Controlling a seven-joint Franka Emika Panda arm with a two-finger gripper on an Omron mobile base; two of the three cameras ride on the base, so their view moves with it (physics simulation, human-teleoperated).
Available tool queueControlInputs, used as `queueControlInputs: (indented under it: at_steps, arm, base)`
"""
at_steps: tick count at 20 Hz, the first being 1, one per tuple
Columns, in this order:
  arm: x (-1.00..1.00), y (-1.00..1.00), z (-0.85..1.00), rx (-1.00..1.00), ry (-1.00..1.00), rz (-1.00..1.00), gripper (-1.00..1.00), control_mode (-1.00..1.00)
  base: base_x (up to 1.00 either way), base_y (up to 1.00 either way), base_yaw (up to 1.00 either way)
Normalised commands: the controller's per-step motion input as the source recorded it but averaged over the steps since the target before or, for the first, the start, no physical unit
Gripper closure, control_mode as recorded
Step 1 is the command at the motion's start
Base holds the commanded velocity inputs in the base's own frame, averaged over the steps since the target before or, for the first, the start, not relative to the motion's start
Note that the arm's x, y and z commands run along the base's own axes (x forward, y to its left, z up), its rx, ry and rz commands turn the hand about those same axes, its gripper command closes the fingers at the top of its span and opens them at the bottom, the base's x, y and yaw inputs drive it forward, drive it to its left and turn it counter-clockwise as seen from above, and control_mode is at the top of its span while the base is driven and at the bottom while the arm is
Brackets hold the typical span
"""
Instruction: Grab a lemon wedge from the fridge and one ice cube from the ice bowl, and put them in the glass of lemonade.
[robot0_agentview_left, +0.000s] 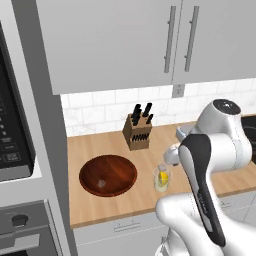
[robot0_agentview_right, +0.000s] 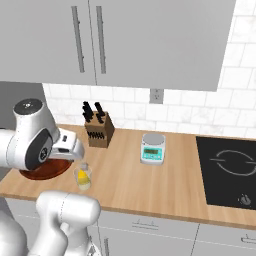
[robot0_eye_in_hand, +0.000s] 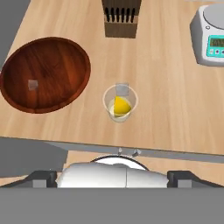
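The glass of lemonade (robot0_eye_in_hand: 119, 104) stands on the wooden counter (robot0_eye_in_hand: 175, 109), with the yellow lemon wedge (robot0_eye_in_hand: 120, 106) inside it and a pale grey ice cube (robot0_eye_in_hand: 122, 89) at its far rim. Left of it lies the reddish-brown ice bowl (robot0_eye_in_hand: 48, 65), with one more ice cube (robot0_eye_in_hand: 33, 84) in it. My gripper (robot0_agentview_left: 172, 156) hangs above the glass (robot0_agentview_left: 161, 178), open and holding nothing; its dark fingers (robot0_eye_in_hand: 41, 177) stand wide apart. From the right base view the gripper (robot0_agentview_right: 69, 148) is up and left of the glass (robot0_agentview_right: 83, 178). The fridge is out of view.
A knife block (robot0_eye_in_hand: 121, 17) stands behind the glass near the wall. A small scale (robot0_agentview_right: 152, 148) sits to the right, and a black cooktop (robot0_agentview_right: 227, 170) beyond it. Pale wall cabinets (robot0_agentview_left: 125, 40) hang overhead. A tall oven column (robot0_agentview_left: 15, 140) bounds the counter's left end.
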Motion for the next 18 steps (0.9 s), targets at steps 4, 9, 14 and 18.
queueControlInputs:
  at_steps: [4,9,14,18]
  arm:
    - [-0.53,-0.2,0.15,0.0,-0.21,-0.09,-1.0,-1.0]
    - [-0.36,0.0,0.29,0.0,-0.19,-0.05,-1.0,-1.0]
    - [-0.07,0.0,0.24,0.0,-0.17,-0.01,-1.0,-1.0]
    - [-0.09,0.0,0.01,0.0,-0.11,0.0,-1.0,-1.0]
  base:
    - [0.0,0.0,0.0]
    - [0.0,0.0,0.0]
    - [0.0,0.0,0.0]
    - [0.0,0.0,0.0]
